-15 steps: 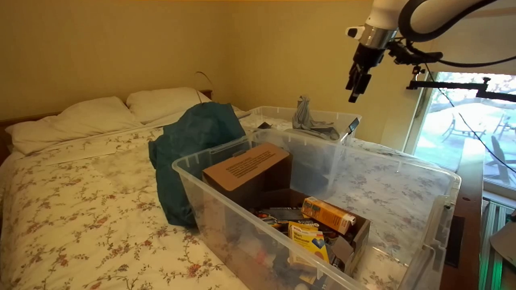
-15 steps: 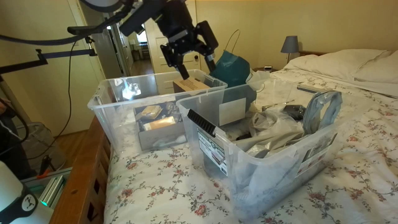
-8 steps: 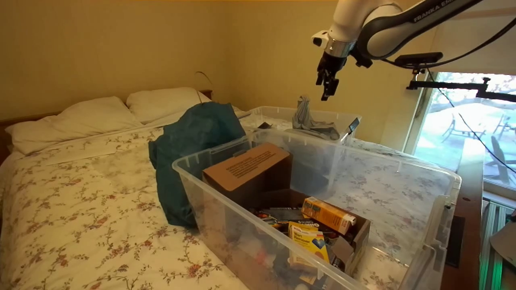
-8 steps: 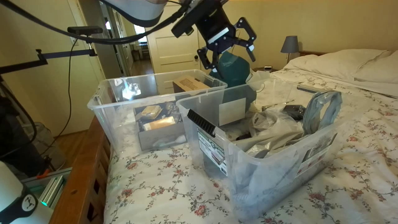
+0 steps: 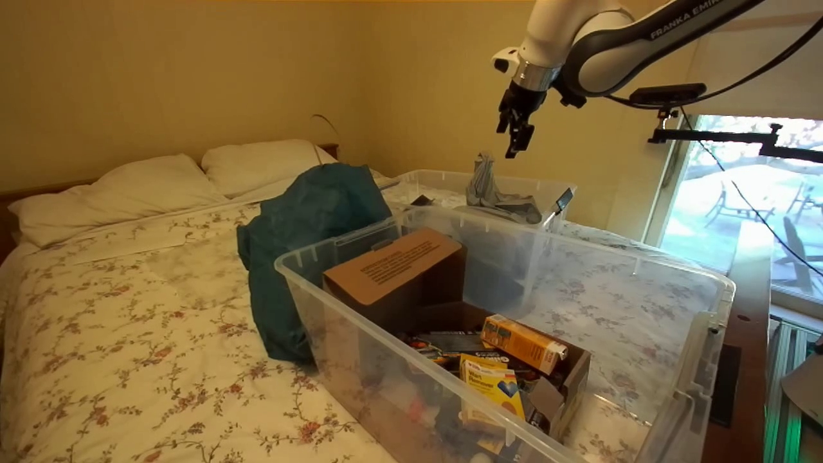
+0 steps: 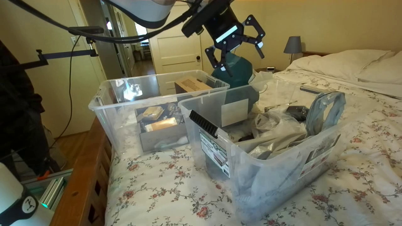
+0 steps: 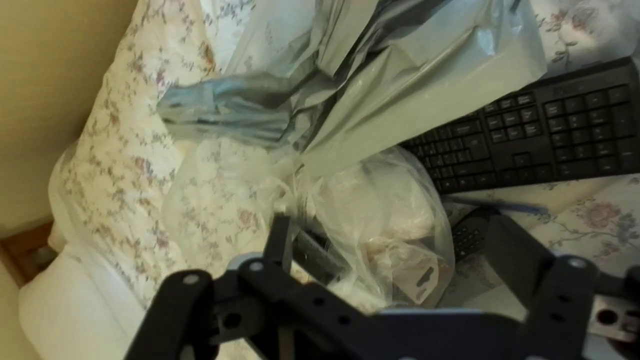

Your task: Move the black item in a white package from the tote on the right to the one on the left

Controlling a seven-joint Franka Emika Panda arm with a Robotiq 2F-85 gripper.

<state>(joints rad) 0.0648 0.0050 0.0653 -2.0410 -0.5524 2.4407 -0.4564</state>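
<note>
In both exterior views my claw (image 6: 246,66) hangs spread and empty, higher than the bag-filled tote (image 6: 259,179); in the wrist view what seems the black packaged item (image 7: 317,257) lies inside it, nearer one fingertip (image 7: 278,237), so I should centre before descending.

The 2 totes (image 6: 260,162) are clear, the gripper (image 6: 247,65) black with a white stripe. The bedspread (image 6: 150,194) is pale, with red flowers on grey-brown vines. The pillows (image 6: 342,62) are off-white, the wall (image 5: 193,71) yellow. The bag (image 5: 312,251) is teal, the sack (image 7: 425,85) grey. The carton (image 5: 389,270) is brown with dark print, the packet (image 5: 485,389) yellow with a blue heart, the box (image 5: 522,345) orange. The keyboard (image 7: 545,137) is black with pale lettering.
</note>
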